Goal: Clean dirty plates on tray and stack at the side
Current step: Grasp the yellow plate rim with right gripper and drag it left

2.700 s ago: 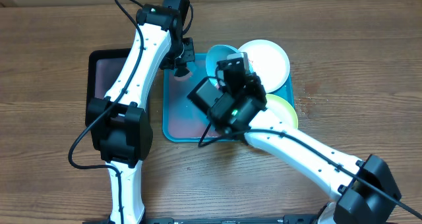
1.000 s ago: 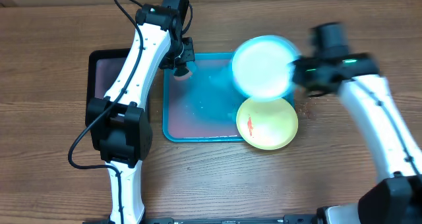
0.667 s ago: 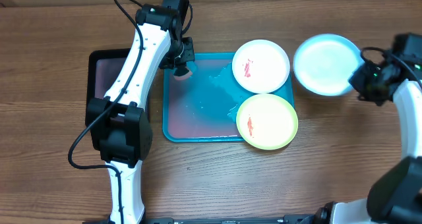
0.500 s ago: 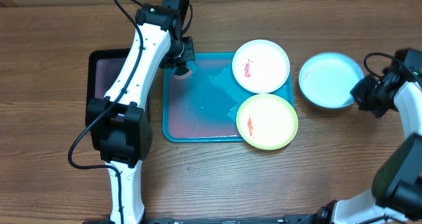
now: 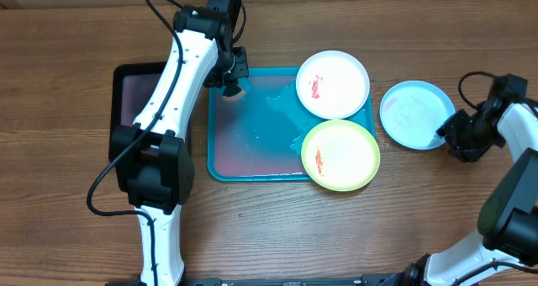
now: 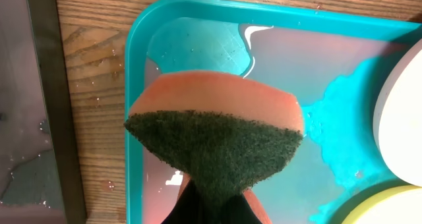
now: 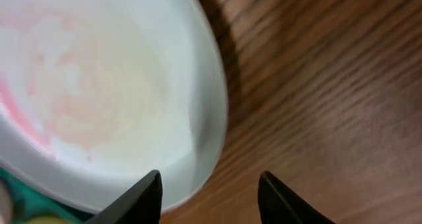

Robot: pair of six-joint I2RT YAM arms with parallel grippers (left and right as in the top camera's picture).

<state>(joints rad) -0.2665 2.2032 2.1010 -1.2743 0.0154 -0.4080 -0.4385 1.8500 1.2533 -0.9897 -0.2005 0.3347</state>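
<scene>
Clock directions are read from the overhead view, with 12 o'clock at the table's far edge.

Nearest the robot's side, the round yellow-green plastic plate sits on the 4 o'clock corner of the large turquoise rectangular plastic tray, overhanging its rim and carrying a red smear.

A little farther out, the right gripper is moving low over the wooden table, well off the tray's 3 o'clock side. Its fingers are spread apart. The edge of the round light blue plastic plate lies in the gap between them, and nothing shows it being pinched. That plate lies flat on the wood at the gripper's 10 o'clock, with only a faint pink tint inside.

Farther still, the round white plastic plate, also smeared red, covers the tray's 2 o'clock corner.

Farthest out, the left gripper is clamped on an orange sponge with a dark green scouring face, over the tray's 10 o'clock corner, just beside the smaller black rectangular tray.

The next move is probably fetching a dirty plate. From the free right gripper, the yellow-green plate lies at about 9 o'clock and the white one at 10 o'clock, beyond the blue plate. From the sponge, the white plate is at 3 o'clock and looks the closer of the two. Being round, neither plate has a long axis to align with.
</scene>
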